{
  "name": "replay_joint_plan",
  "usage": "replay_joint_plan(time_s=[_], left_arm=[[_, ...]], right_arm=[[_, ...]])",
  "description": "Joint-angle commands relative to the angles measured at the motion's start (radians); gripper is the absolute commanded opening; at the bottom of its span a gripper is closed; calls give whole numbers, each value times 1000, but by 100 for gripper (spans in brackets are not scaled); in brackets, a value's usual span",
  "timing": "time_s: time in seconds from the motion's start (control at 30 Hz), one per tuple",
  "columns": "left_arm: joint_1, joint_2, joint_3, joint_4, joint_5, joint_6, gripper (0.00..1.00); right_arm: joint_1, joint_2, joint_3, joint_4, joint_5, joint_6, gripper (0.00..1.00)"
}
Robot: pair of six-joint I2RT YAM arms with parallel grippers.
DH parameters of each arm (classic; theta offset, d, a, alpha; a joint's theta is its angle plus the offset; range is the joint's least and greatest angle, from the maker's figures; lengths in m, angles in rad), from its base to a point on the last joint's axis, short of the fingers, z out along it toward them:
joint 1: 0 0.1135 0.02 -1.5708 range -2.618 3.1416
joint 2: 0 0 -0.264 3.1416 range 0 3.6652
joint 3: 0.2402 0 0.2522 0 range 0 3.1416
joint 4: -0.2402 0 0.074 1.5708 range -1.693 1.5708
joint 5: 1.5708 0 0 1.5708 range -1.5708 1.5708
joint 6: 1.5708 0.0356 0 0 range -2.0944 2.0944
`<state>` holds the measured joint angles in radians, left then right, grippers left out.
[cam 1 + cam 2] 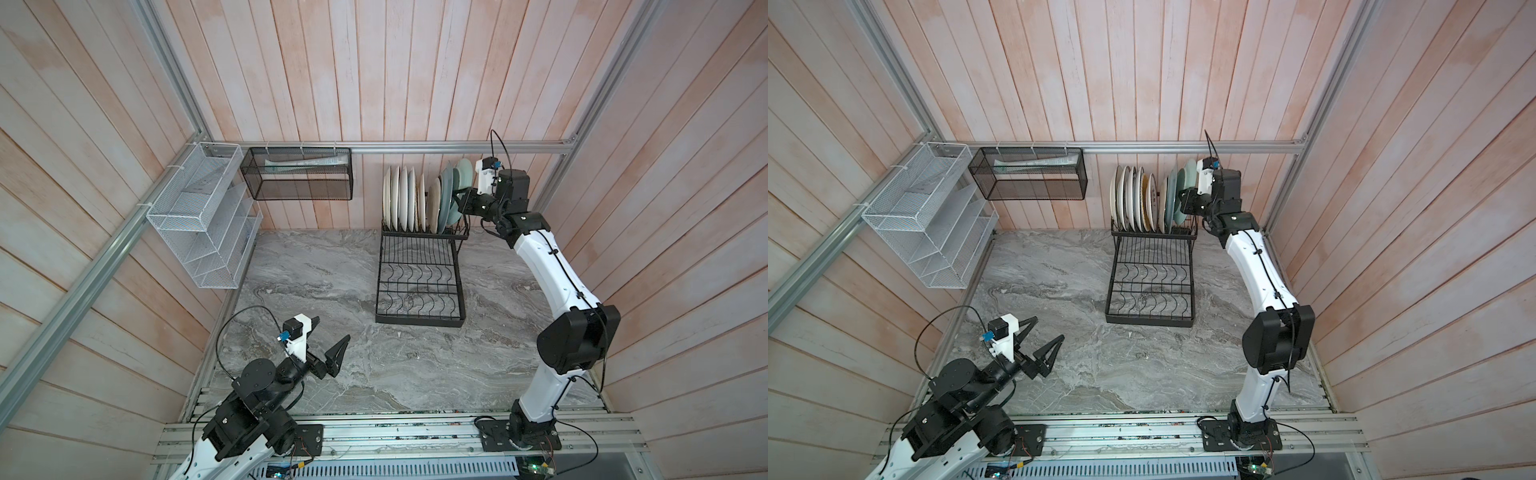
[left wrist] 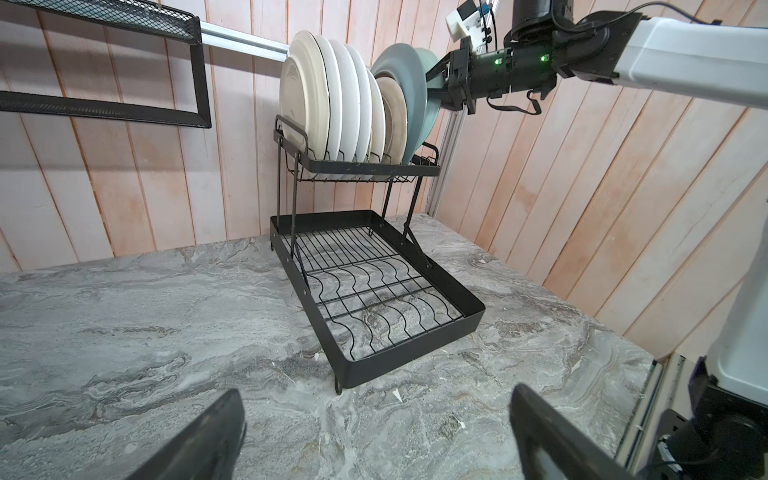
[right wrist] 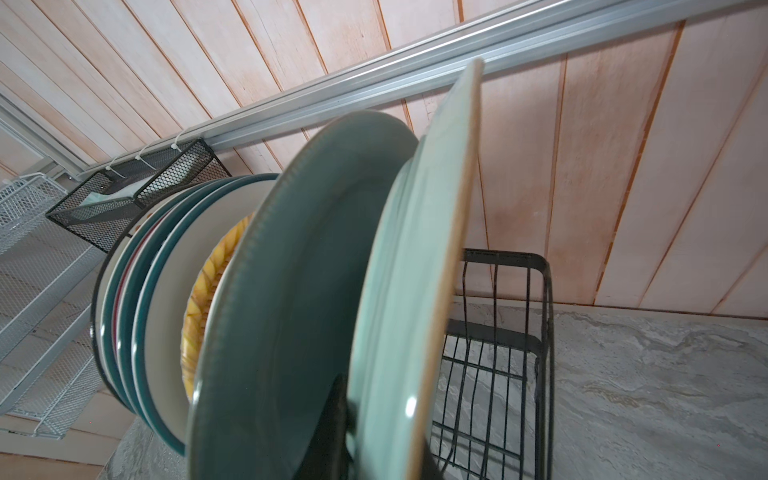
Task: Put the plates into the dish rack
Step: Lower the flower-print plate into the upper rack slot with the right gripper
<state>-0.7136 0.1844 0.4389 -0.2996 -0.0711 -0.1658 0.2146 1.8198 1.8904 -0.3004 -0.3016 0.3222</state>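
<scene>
— Any legible text here?
— None. Dark characters mark the rim of one white plate [image 1: 1154,196] in the dish rack's [image 1: 1149,319] upper tier, too small to read from where I stand.

Both top views look steeply down on the whole table [image 1: 332,357]. My left wrist view faces the rack [image 2: 374,291] from afar; my right sits hard against the plates [image 3: 291,311].

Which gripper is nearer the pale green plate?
Right. The right gripper is shut on the pale green plate at the rack; the left gripper hangs open over the table, front left.
</scene>
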Motion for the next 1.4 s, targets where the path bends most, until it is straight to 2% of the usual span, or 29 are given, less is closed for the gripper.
replay_joint_plan(time_s=[0.0,0.3,1.37], left_arm=[[6,-1,0,1,5,-10,100],[9,0,-2,4,5,-12,100],[19,5,-4,4,7,-15,100]], right_arm=[[10,-19,66,99,21,-12,0],[28,-36,42,93,94,-48,0],[65,-2,-17,53,168,-119,0]])
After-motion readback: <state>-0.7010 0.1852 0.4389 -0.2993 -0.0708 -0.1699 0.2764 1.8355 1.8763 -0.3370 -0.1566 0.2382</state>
